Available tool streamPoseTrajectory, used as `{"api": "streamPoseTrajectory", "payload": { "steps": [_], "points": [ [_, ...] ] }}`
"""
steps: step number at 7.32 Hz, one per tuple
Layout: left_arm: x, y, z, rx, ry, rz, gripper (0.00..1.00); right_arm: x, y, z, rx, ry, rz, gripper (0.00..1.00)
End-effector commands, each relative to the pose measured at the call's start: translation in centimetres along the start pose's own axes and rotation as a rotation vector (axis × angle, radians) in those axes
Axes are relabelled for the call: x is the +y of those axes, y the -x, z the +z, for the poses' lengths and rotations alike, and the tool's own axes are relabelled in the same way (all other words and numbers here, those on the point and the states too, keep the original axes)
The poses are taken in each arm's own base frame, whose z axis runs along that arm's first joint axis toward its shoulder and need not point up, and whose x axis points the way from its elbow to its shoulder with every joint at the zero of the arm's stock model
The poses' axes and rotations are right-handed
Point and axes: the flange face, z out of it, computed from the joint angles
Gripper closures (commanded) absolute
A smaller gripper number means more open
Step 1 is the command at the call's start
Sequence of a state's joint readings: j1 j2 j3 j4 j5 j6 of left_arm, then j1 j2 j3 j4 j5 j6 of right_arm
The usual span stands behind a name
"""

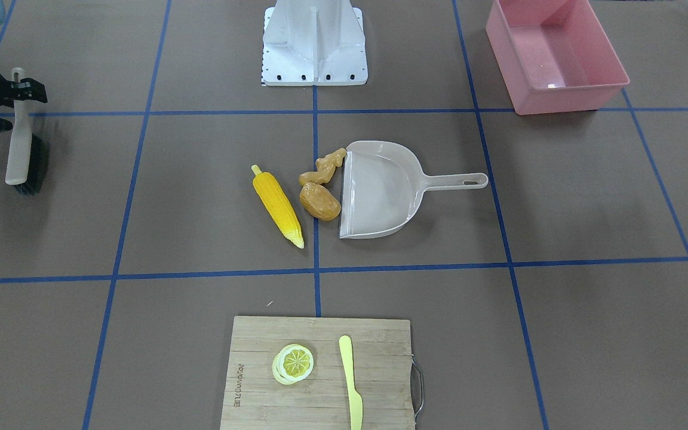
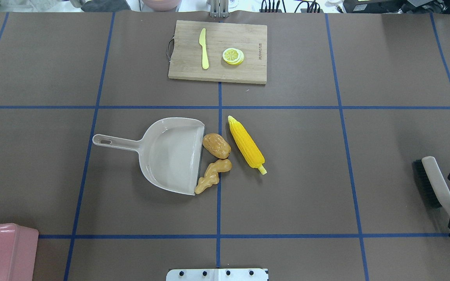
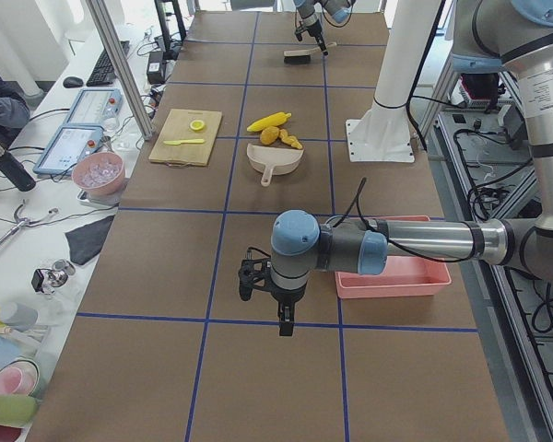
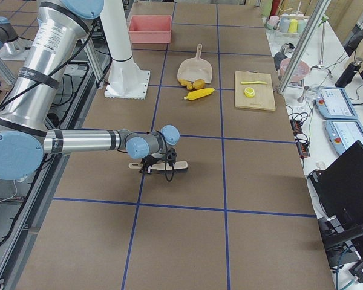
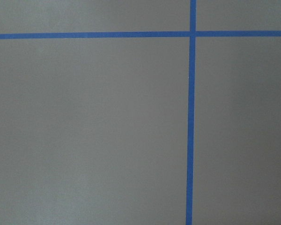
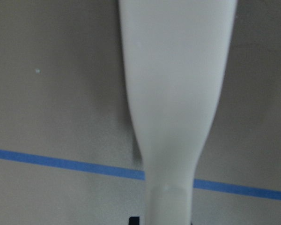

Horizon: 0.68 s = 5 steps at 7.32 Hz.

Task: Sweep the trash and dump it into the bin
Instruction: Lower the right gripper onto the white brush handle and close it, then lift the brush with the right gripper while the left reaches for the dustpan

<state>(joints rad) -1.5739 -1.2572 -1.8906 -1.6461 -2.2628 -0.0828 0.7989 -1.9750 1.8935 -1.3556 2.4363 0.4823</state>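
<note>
The trash lies mid-table at the open mouth of a beige dustpan (image 1: pixel 380 191): a yellow corn cob (image 1: pixel 277 206), a brown potato (image 1: pixel 320 202) and a tan ginger root (image 1: pixel 323 170). The potato and ginger touch the dustpan's front lip. The pink bin (image 1: pixel 571 98) stands empty on the robot's left near its base. My right gripper (image 1: pixel 18 89) is far off on the robot's right, closing on the narrow end of a white brush (image 1: pixel 20 149) with black bristles. My left gripper (image 3: pixel 278 311) hovers beyond the bin; I cannot tell if it is open.
A wooden cutting board (image 1: pixel 254 358) at the far edge holds a lemon slice (image 1: pixel 292 363) and a pale yellow knife (image 1: pixel 351 382). The white robot base (image 1: pixel 314 42) stands at the near edge. Blue tape lines grid the brown table.
</note>
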Motion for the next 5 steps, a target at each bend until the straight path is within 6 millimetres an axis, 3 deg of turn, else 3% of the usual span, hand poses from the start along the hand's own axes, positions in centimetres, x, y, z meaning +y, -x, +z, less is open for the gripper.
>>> {"api": "streamPoseTrajectory", "payload": {
  "steps": [1, 2, 3, 4, 5],
  "points": [
    [-0.1, 0.1, 0.1, 0.0, 0.002, -0.002, 0.02, 0.5, 0.0, -0.3, -0.003, -0.007, -0.013, 1.0],
    [-0.3, -0.2, -0.2, 0.003, -0.004, 0.002, 0.02, 0.6, 1.1, -1.4, -0.012, -0.04, -0.048, 1.0],
    [-0.2, -0.1, -0.2, 0.006, -0.004, 0.0, 0.02, 0.9, 1.9, -4.0, -0.028, -0.097, -0.056, 1.0],
    [0.0, 1.4, 1.7, -0.001, 0.031, -0.025, 0.02, 1.2, 2.4, -7.2, -0.046, -0.158, -0.032, 1.0],
    [-0.1, 0.8, 0.9, 0.01, 0.016, -0.018, 0.02, 1.0, 3.8, -10.4, -0.062, -0.209, -0.017, 1.0]
  ]
}}
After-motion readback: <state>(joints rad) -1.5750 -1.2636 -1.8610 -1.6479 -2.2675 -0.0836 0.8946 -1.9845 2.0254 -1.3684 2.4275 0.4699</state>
